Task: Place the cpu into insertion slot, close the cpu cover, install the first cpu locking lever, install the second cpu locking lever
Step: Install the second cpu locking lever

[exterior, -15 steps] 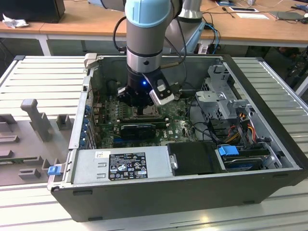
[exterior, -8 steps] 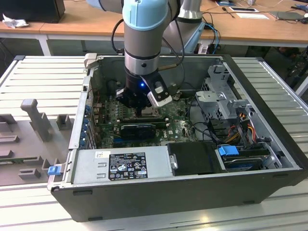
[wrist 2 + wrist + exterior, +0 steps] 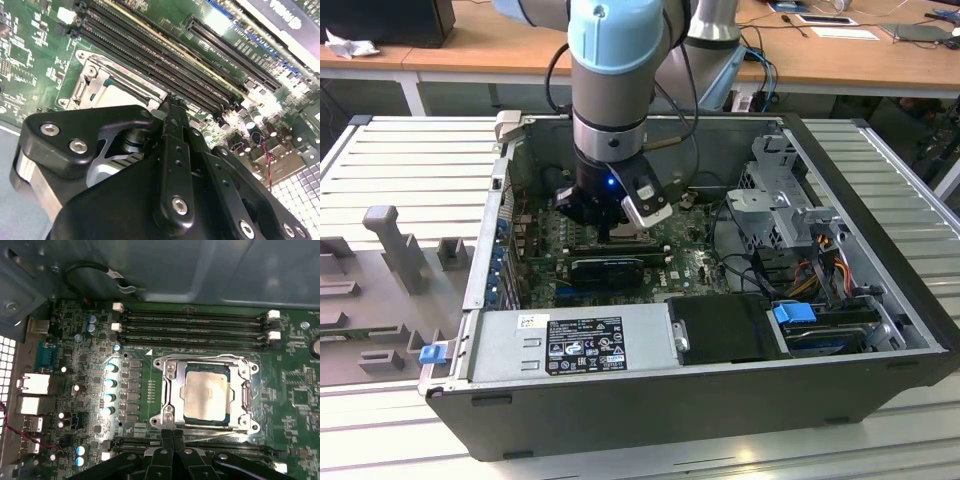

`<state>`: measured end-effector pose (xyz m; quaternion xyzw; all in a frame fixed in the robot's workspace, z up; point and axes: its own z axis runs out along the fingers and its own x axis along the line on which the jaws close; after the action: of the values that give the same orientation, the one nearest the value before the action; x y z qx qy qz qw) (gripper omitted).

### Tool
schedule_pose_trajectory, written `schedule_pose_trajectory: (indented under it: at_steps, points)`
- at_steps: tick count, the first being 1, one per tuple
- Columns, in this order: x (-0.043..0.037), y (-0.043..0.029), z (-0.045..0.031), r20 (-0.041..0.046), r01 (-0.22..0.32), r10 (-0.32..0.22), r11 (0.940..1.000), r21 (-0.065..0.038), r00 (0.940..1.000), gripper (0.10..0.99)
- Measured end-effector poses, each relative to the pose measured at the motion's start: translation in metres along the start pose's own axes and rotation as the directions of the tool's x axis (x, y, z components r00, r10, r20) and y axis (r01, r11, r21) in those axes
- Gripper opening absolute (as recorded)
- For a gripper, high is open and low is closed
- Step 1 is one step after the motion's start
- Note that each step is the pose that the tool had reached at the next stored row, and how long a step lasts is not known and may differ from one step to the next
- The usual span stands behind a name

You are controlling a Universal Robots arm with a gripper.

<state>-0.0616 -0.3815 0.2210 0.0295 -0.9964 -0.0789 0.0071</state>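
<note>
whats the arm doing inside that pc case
The robot arm's gripper is down inside the open computer case, right at the edge of the insertion slot on the motherboard. The cpu already sits in the slot, and the cpu cover looks closed around it. The gripper's fingers look shut, holding nothing visible.

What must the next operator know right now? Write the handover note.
Gripper: fingers together, tips at the edge of the cover, beside a thin wire lever.
Chip: seated on the board, showing through the cover's window.
Cover: down flat over the chip.
Done: chip placed, cover closed.
Left: the levers; whether either is latched cannot be told.
</note>
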Motion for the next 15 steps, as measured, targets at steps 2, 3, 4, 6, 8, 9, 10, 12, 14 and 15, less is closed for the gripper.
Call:
schedule_pose_trajectory:
  at_steps: [2,3,4,6,8,9,10,12,14,15]
  points:
    - [0.0015,-0.0003,0.0026,-0.0020,0.015,-0.015,0.9999,-0.005,0.9999,0.106]
    - [0.0050,-0.0006,0.0049,-0.0028,0.020,-0.020,0.9998,-0.008,0.9998,0.106]
    - [0.0058,-0.0011,0.0071,-0.0024,0.021,-0.021,0.9997,-0.011,0.9998,0.106]
    - [0.0067,-0.0022,0.0085,-0.0015,0.021,-0.021,0.9996,-0.020,0.9998,0.106]
    - [0.0074,-0.0028,0.0096,-0.0010,0.021,-0.021,0.9995,-0.022,0.9998,0.106]
    - [0.0077,-0.0032,0.0101,-0.0010,0.021,-0.021,0.9995,-0.023,0.9998,0.106]
    - [0.0077,-0.0036,0.0106,-0.0009,0.021,-0.021,0.9995,-0.023,0.9998,0.106]
    - [0.0079,-0.0045,0.0112,-0.0010,0.021,-0.021,0.9994,-0.026,0.9998,0.106]
    - [0.0080,-0.0056,0.0124,-0.0001,0.021,-0.021,0.9992,-0.034,0.9998,0.106]
    - [0.0080,-0.0058,0.0128,0.0001,0.021,-0.021,0.9991,-0.037,0.9998,0.106]
